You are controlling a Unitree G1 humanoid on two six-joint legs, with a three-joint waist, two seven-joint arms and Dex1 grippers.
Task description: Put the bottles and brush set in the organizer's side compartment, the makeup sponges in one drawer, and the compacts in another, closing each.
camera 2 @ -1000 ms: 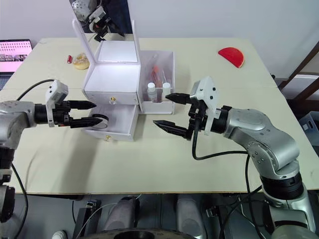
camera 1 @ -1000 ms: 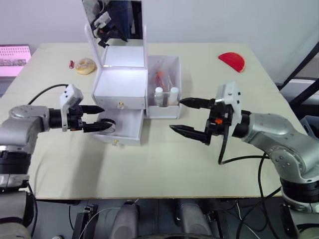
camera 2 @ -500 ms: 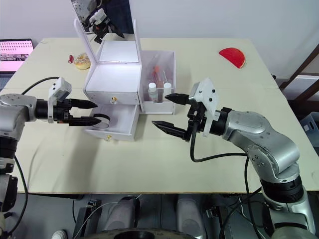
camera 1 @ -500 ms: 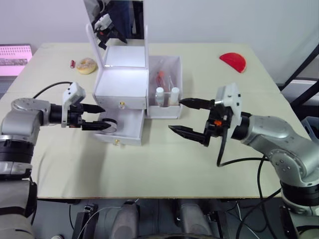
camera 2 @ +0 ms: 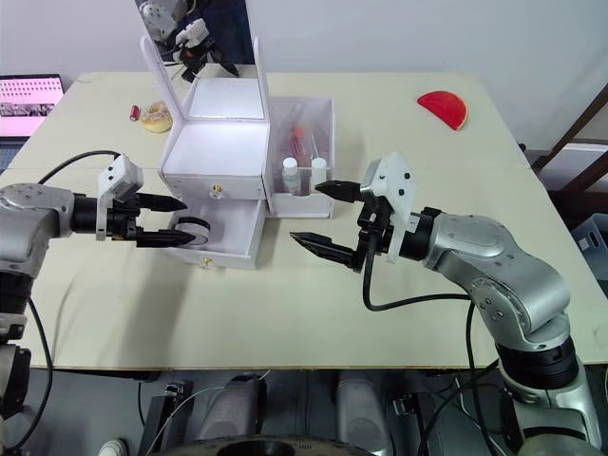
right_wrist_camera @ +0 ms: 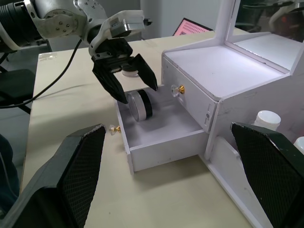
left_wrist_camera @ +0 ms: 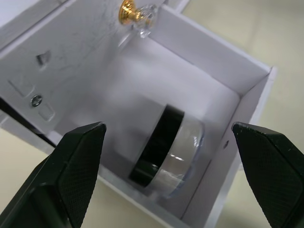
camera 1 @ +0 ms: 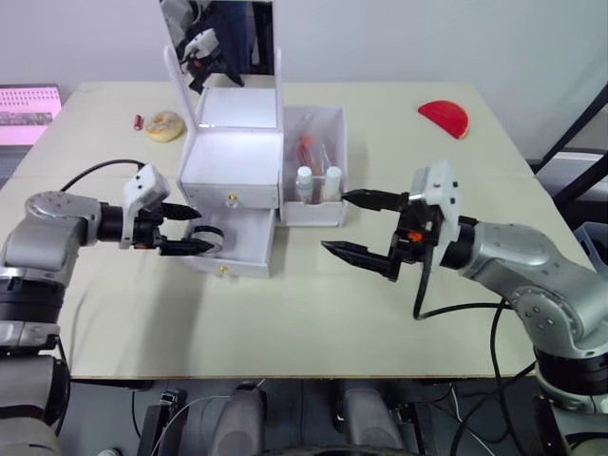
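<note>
The white organizer (camera 1: 233, 171) stands mid-table with its lower drawer (right_wrist_camera: 161, 137) pulled out and its upper drawer shut. One compact (left_wrist_camera: 168, 145), black-lidded with a clear rim, rests on its edge inside the open drawer. My left gripper (camera 1: 199, 230) is open at the drawer's left end, fingers spread wide of the compact and not touching it. My right gripper (camera 1: 337, 221) hangs open over the table right of the organizer, holding nothing. Two white-capped bottles (camera 1: 317, 180) and the brush set (camera 1: 309, 147) stand in the side compartment (camera 1: 340, 128). The makeup sponges are out of view.
A tall mirror (camera 1: 218, 43) rises behind the drawers. At the back left lie a yellowish disc (camera 1: 163, 124) and a small red item (camera 1: 137, 122). A red half-round case (camera 1: 444, 116) sits at the back right. A pink screen (camera 1: 24, 112) is off the table's left edge.
My left wrist has edged right, closer to the open drawer, still open. The compact stays in the drawer. The right arm has barely moved.
</note>
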